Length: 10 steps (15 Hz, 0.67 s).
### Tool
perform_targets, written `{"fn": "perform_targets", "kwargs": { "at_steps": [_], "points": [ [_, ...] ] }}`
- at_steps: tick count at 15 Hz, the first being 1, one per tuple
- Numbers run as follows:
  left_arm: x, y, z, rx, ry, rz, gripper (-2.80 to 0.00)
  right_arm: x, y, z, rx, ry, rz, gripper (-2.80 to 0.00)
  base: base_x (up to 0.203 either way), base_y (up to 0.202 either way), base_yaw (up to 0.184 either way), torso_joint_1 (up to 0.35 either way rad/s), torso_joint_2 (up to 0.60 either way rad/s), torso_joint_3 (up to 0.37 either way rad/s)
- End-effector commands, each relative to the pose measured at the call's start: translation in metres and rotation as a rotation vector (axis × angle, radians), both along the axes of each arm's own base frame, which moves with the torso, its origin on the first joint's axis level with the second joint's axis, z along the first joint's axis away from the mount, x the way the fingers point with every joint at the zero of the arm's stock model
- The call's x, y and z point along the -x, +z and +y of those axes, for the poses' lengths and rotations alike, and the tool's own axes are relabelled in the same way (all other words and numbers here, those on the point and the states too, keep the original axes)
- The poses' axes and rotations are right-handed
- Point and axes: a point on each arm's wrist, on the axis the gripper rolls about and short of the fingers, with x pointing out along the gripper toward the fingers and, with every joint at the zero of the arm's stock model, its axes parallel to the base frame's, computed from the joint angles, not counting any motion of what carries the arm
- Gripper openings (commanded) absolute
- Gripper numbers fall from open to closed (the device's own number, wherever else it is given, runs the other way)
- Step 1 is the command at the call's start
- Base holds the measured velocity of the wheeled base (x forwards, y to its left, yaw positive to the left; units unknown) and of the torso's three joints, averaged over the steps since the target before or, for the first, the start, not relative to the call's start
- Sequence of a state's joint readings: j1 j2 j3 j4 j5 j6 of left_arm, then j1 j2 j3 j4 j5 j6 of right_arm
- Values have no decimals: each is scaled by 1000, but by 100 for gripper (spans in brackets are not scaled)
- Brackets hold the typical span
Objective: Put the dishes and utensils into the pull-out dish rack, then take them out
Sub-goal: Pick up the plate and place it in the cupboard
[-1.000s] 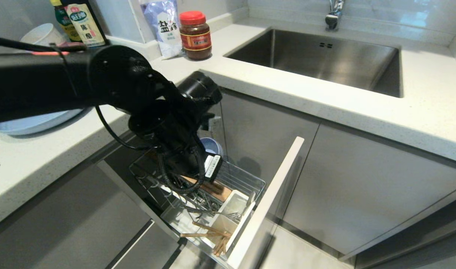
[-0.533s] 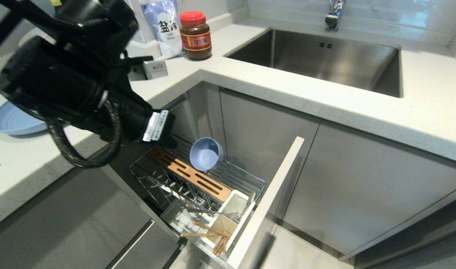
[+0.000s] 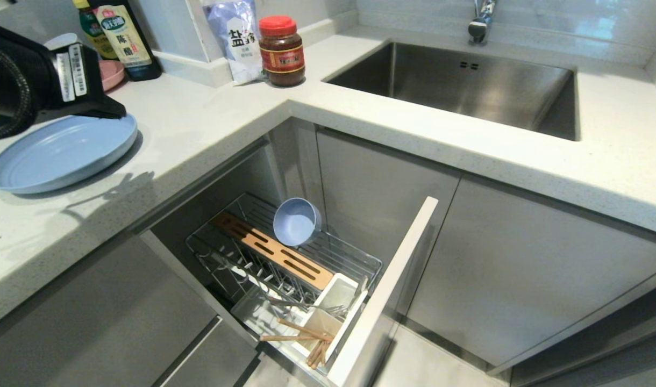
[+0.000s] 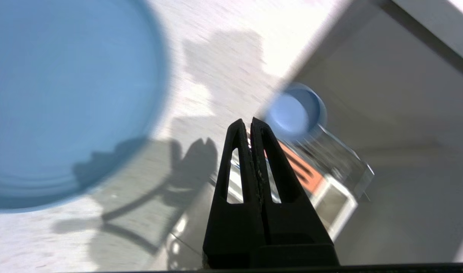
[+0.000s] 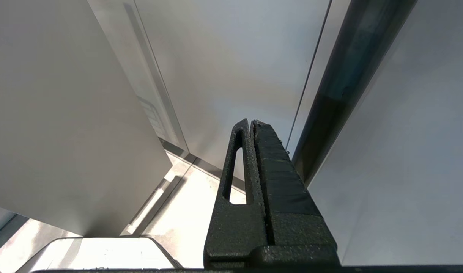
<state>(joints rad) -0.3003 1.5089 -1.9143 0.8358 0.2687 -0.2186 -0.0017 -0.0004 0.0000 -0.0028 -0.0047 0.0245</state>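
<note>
**Left claw empty over the plate**

My left claw is pressed together, nothing in it. It hangs above the tabletop, by the plate. In the head view the claw shows, at the far left over the plate's back edge.

Plate lies flat on the tabletop, left of the corner. The rack is pulled out below the tabletop. The bowl sits tipped on its side at the rack's back end, mouth facing out, next to the wooden strip. Fork lies across the wires with its tines at the caddy. Chopsticks rest at the caddy's front corner, ends sticking out over the rack.

My right claw is also pressed together and empty, parked low beside grey cabinet fronts, out of the head view.

A pink plate, bottles, a bag and a red-lidded jar stand at the back.
</note>
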Motion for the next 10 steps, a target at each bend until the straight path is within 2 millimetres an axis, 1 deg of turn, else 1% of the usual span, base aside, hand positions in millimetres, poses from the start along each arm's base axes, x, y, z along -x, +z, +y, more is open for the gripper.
{"fn": "perform_targets", "kwargs": {
  "at_steps": [1,2,4,5,10],
  "points": [
    [-10,1,9,-28,157,-34,-280,0,0,0,0,0,-3,-280,0,0,0,0,0,0],
    [-17,0,13,-39,224,-51,-280,0,0,0,0,0,-3,-280,0,0,0,0,0,0],
    [-30,-4,13,-59,285,-54,-280,0,0,0,0,0,-3,-280,0,0,0,0,0,0],
    [-37,-6,14,-66,307,-55,0,0,0,0,0,0,-3,-280,0,0,0,0,0,0],
    [-69,-22,9,-83,324,-28,0,0,0,0,0,0,-3,-280,0,0,0,0,0,0]
  ]
}}
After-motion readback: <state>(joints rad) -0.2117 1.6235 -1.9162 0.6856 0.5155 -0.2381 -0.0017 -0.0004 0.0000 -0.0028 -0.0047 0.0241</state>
